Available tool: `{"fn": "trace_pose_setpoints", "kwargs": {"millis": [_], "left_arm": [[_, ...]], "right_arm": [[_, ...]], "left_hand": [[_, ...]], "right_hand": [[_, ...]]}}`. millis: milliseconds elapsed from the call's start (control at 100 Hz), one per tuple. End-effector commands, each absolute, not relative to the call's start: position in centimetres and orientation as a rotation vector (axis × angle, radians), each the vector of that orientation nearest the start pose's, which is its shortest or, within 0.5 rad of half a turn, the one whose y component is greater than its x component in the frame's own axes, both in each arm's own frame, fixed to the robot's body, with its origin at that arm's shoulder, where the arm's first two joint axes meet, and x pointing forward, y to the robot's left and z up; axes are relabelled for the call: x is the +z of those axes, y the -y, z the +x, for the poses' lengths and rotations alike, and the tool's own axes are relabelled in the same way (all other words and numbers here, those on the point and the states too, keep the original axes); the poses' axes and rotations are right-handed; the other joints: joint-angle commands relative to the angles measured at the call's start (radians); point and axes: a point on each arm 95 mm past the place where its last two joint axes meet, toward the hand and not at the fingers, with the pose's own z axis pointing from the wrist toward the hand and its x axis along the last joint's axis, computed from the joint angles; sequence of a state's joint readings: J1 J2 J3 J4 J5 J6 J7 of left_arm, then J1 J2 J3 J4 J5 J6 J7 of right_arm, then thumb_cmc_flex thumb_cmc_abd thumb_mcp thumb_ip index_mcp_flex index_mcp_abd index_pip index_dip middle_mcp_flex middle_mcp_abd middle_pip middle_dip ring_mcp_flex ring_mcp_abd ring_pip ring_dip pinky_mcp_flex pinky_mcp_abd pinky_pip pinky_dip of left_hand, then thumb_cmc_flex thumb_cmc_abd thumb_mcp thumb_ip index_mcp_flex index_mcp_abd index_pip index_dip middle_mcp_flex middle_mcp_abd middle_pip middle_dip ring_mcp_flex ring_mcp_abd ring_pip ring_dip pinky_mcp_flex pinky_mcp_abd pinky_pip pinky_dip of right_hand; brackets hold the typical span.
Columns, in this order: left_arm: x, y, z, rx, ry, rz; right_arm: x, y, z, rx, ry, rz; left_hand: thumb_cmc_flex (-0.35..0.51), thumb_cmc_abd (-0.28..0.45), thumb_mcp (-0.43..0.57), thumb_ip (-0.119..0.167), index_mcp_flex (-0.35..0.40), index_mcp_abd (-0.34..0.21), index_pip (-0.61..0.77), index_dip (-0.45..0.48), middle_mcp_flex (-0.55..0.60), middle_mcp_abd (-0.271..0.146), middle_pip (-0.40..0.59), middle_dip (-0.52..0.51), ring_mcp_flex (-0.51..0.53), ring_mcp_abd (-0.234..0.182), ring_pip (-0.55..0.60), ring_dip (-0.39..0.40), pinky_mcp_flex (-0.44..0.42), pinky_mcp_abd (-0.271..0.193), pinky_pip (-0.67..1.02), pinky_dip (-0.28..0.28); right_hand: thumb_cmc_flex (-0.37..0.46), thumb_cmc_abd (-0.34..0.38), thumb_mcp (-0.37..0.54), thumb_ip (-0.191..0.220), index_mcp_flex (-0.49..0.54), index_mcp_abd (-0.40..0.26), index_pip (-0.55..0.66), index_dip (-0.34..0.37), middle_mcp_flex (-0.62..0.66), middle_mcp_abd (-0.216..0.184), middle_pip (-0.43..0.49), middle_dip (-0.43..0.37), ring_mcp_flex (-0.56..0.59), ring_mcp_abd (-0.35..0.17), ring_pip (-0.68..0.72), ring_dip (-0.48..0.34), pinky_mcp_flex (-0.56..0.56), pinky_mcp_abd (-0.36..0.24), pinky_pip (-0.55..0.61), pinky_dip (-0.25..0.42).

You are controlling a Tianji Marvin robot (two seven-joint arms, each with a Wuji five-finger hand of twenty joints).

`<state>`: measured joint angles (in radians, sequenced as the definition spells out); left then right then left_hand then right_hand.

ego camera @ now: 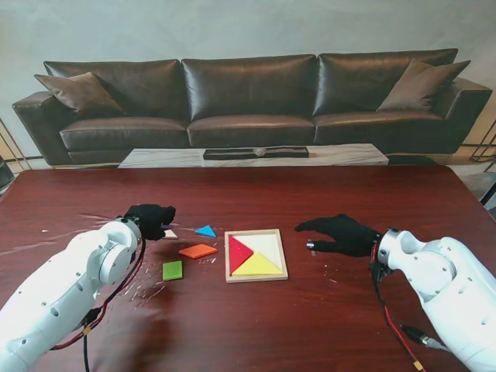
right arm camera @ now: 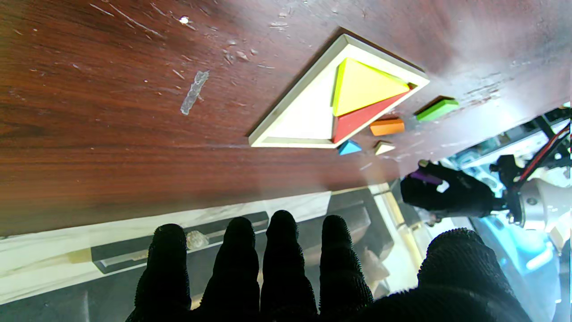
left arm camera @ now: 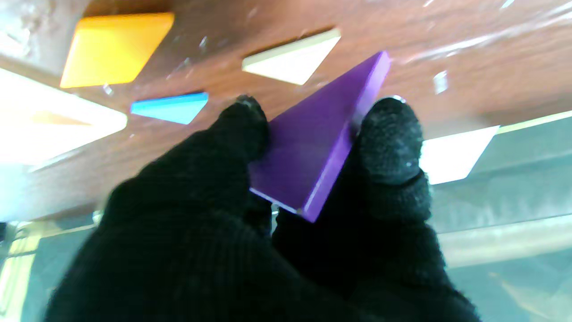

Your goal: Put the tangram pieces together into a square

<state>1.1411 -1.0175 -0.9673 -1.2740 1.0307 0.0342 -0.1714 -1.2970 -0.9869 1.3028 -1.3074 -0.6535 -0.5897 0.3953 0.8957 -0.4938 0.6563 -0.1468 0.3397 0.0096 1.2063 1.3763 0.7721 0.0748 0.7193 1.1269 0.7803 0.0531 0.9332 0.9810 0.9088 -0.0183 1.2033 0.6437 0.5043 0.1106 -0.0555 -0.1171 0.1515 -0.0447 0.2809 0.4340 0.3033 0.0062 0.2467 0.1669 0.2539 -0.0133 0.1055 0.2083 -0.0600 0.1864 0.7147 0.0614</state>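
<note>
My left hand (ego camera: 149, 220) is shut on a purple triangle (left arm camera: 317, 143), pinched between thumb and finger above the table; the piece is mostly hidden from the stand view. The wooden tray (ego camera: 256, 277) holds a red triangle (ego camera: 238, 252) and a yellow triangle (ego camera: 256, 266). Left of the tray lie a blue triangle (ego camera: 205, 231), an orange parallelogram (ego camera: 198, 250), a green square (ego camera: 172, 270) and a small cream triangle (ego camera: 170, 233). My right hand (ego camera: 341, 235) hovers open, fingers spread, to the right of the tray and holds nothing.
A dark leather sofa (ego camera: 248, 97) and a low marble coffee table (ego camera: 252, 156) stand beyond the far edge of the brown table (ego camera: 310, 325). Scratches and tape scraps mark the table top.
</note>
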Motion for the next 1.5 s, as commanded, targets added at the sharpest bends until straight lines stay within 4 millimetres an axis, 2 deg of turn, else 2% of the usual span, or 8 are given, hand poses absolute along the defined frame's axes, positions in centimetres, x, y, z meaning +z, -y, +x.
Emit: {"fn": "trace_pose_setpoints", "kwargs": {"millis": [0, 300, 800, 1030, 1210, 1270, 1320, 1490], "left_arm": [[-29.5, -1.7, 51.1, -1.159, -1.721, -1.077], [-28.4, 2.5, 53.8, -1.296, -1.821, -0.995], [-29.9, 10.3, 57.6, -1.503, -2.037, -0.910], [-30.7, 13.1, 57.8, -1.574, -2.112, -0.898], [-32.0, 14.3, 57.3, -1.580, -2.177, -0.910], [-32.4, 14.5, 57.1, -1.579, -2.191, -0.920], [-32.7, 14.6, 57.0, -1.576, -2.202, -0.922], [-33.4, 15.1, 56.5, -1.558, -2.260, -0.907]], "right_arm": [[-30.1, 7.7, 45.7, 1.660, -1.964, 1.216], [-29.8, 8.0, 45.1, 1.660, -1.971, 1.200], [-29.5, 8.6, 44.4, 1.654, -1.953, 1.202], [-29.5, 9.0, 44.0, 1.648, -1.942, 1.207], [-29.5, 9.1, 43.8, 1.650, -1.933, 1.209], [-29.6, 9.1, 43.7, 1.651, -1.933, 1.208], [-29.6, 9.1, 43.7, 1.650, -1.934, 1.209], [-29.6, 8.9, 43.7, 1.649, -1.934, 1.212]], "left_hand": [[0.037, -0.002, -0.011, -0.003, 0.033, -0.028, 0.044, -0.008, 0.029, -0.016, -0.006, 0.027, 0.028, -0.006, -0.011, 0.008, 0.030, -0.028, 0.016, 0.024], [0.034, -0.001, -0.018, -0.002, 0.034, -0.034, 0.045, -0.014, 0.038, -0.017, -0.017, 0.031, 0.037, -0.011, -0.021, 0.009, 0.038, -0.035, 0.013, 0.031], [0.034, 0.000, -0.024, 0.001, 0.035, -0.036, 0.046, -0.019, 0.040, -0.017, -0.024, 0.038, 0.042, -0.010, -0.027, 0.015, 0.043, -0.036, 0.010, 0.039], [0.035, 0.002, -0.026, 0.001, 0.035, -0.036, 0.046, -0.022, 0.041, -0.017, -0.026, 0.039, 0.042, -0.009, -0.029, 0.017, 0.043, -0.035, 0.008, 0.040], [0.042, 0.009, -0.035, 0.002, 0.025, -0.036, 0.042, -0.025, 0.028, -0.001, -0.033, 0.045, 0.032, -0.008, -0.031, 0.021, 0.040, -0.036, 0.005, 0.042], [0.056, 0.021, -0.067, 0.013, 0.017, -0.034, 0.038, -0.040, 0.021, 0.019, -0.053, 0.054, 0.027, -0.005, -0.032, 0.030, 0.037, -0.035, -0.001, 0.046], [0.074, 0.029, -0.096, 0.019, 0.010, -0.035, 0.038, -0.060, 0.023, -0.005, -0.068, 0.048, 0.022, -0.003, -0.033, 0.034, 0.035, -0.035, -0.006, 0.050], [0.109, 0.053, -0.151, 0.035, -0.007, -0.042, 0.035, -0.141, 0.017, 0.017, -0.135, 0.014, 0.014, -0.001, -0.030, 0.038, 0.032, -0.035, -0.012, 0.057]], "right_hand": [[0.012, -0.004, 0.000, 0.025, -0.018, -0.023, 0.009, -0.011, 0.009, -0.001, 0.013, 0.011, 0.007, -0.009, -0.005, 0.002, -0.001, 0.000, 0.010, -0.013], [0.011, -0.004, 0.000, 0.025, -0.017, -0.024, 0.010, -0.011, 0.009, -0.001, 0.013, 0.011, 0.006, -0.009, -0.004, 0.002, -0.001, -0.001, 0.010, -0.013], [0.009, -0.002, 0.000, 0.025, -0.016, -0.023, 0.011, -0.011, 0.011, -0.002, 0.013, 0.011, 0.007, -0.009, -0.004, 0.002, 0.000, -0.002, 0.010, -0.012], [0.009, -0.001, 0.000, 0.025, -0.015, -0.022, 0.012, -0.012, 0.011, -0.002, 0.013, 0.011, 0.007, -0.009, -0.004, 0.001, 0.000, -0.002, 0.010, -0.012], [0.009, -0.001, 0.000, 0.025, -0.015, -0.017, 0.012, -0.012, 0.010, -0.002, 0.013, 0.011, 0.008, -0.010, -0.003, 0.001, 0.000, -0.002, 0.010, -0.012], [0.009, 0.000, 0.000, 0.025, -0.015, -0.017, 0.012, -0.012, 0.011, -0.002, 0.013, 0.011, 0.007, -0.010, -0.003, 0.001, 0.001, -0.002, 0.010, -0.012], [0.008, 0.000, 0.000, 0.025, -0.015, -0.017, 0.012, -0.012, 0.010, -0.002, 0.013, 0.011, 0.007, -0.010, -0.003, 0.001, 0.001, -0.002, 0.010, -0.012], [0.009, 0.000, 0.000, 0.025, -0.015, -0.018, 0.012, -0.012, 0.010, -0.002, 0.013, 0.011, 0.006, -0.012, -0.003, 0.001, 0.001, -0.002, 0.010, -0.012]]}}
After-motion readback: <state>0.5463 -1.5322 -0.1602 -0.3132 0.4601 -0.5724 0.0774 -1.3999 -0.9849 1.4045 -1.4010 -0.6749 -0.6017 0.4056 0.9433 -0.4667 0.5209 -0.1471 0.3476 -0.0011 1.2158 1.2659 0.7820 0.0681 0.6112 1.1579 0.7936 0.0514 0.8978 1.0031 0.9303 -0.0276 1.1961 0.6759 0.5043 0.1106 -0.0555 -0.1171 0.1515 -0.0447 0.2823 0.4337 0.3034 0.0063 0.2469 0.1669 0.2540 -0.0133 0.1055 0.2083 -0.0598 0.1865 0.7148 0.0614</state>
